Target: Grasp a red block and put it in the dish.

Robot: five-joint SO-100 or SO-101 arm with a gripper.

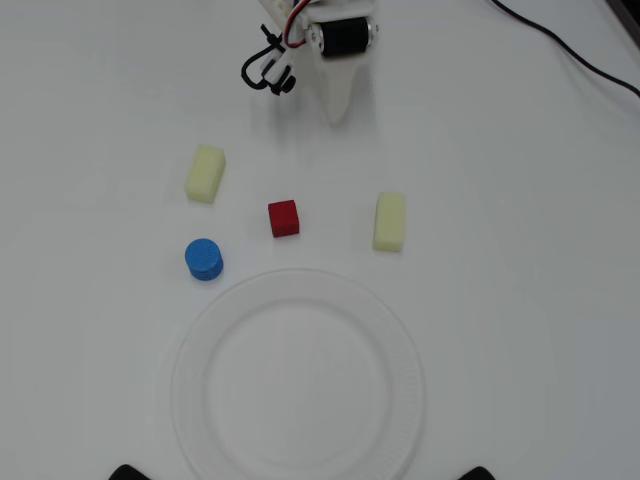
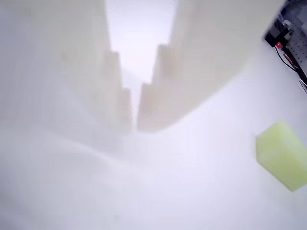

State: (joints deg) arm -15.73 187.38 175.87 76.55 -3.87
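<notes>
With its jaws nearly closed and empty, the gripper [image 1: 337, 112] hangs near the surface's top edge, well apart from the red block [image 1: 284, 218] resting just above the dish [image 1: 190, 390].

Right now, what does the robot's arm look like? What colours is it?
In the overhead view the gripper is white plastic tapering to a point. Behind it sits a black cylinder-shaped motor with red wires, and a black looped piece hangs beside it. A black cable runs across the table. In the wrist view the white fingers have stepped inner edges.
</notes>
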